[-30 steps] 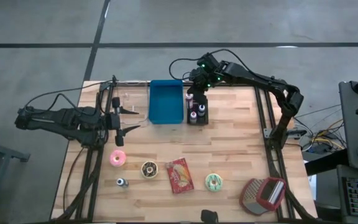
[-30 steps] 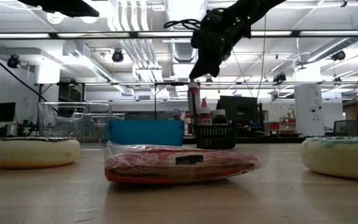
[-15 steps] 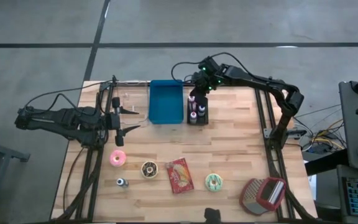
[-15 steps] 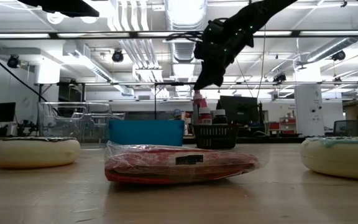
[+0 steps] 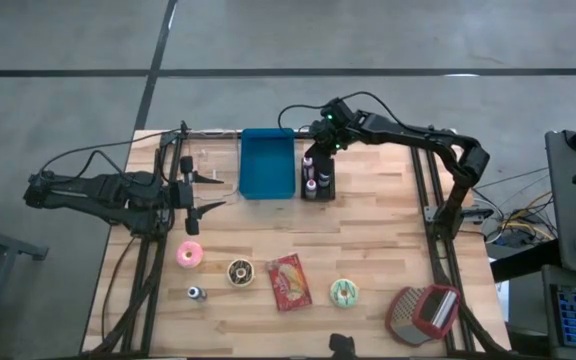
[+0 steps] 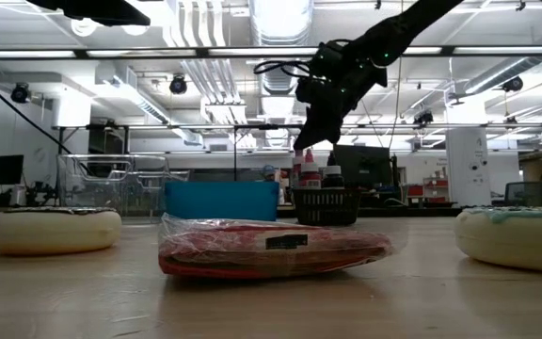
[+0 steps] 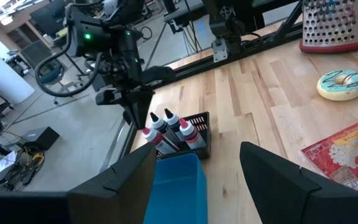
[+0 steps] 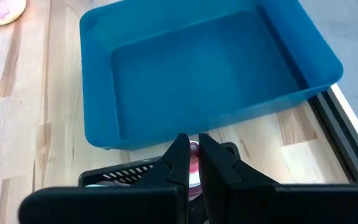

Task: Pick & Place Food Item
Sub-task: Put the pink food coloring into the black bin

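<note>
The right gripper (image 5: 318, 148) is held over the far end of the black basket (image 5: 317, 183), its fingers (image 8: 179, 163) pinched on the pink cap of one bottle (image 8: 193, 163) as it is lowered in. Three other bottles (image 7: 166, 127) are stood upright in the basket, which is placed just right of the blue bin (image 5: 267, 163) at the far side of the table (image 5: 388, 230). The bin is seen to hold nothing.

The left gripper (image 5: 208, 195) is parked at the left edge of the table, fingers spread wide and holding nothing.

Along the near side, from left to right, are laid a pink donut (image 5: 189, 254), a small bottle (image 5: 196, 293) lying nearer than it, a chocolate donut (image 5: 240, 272), a red food packet (image 5: 290, 281), a mint-frosted donut (image 5: 344, 292) and a grater (image 5: 424, 312). The packet carries a dark label with white print (image 6: 287, 242), but the writing cannot be read. No brand can be made out on the bottles.
</note>
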You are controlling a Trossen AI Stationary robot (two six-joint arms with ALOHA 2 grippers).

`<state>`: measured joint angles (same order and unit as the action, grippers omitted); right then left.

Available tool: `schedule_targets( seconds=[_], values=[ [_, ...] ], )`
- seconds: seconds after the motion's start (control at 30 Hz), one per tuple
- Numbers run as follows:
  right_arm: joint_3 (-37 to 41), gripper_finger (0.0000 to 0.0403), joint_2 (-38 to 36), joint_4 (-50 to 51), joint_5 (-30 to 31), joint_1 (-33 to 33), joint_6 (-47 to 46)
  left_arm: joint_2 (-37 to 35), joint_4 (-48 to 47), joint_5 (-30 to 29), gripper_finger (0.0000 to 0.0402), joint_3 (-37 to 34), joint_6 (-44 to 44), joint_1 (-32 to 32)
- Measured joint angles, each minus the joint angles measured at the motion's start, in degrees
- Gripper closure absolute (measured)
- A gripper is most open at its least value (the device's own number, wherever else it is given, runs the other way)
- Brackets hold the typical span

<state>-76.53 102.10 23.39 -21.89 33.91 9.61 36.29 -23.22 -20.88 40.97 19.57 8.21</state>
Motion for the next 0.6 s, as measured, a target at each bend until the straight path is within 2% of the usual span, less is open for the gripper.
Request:
schedule_targets(
  seconds=[0.33, 0.6],
  values=[
    [6.15, 0.0390, -0.63, -8.05, 1.05, 0.06, -0.69, 0.00, 0.00, -0.02, 0.0163, 0.00, 0.01, 0.00],
    [6.88, 0.0390, -1.96, -7.73, 1.03, 0.11, -2.02, 0.02, -0.03, -0.04, 0.0163, -0.02, 0.19, 0.00]
  ],
)
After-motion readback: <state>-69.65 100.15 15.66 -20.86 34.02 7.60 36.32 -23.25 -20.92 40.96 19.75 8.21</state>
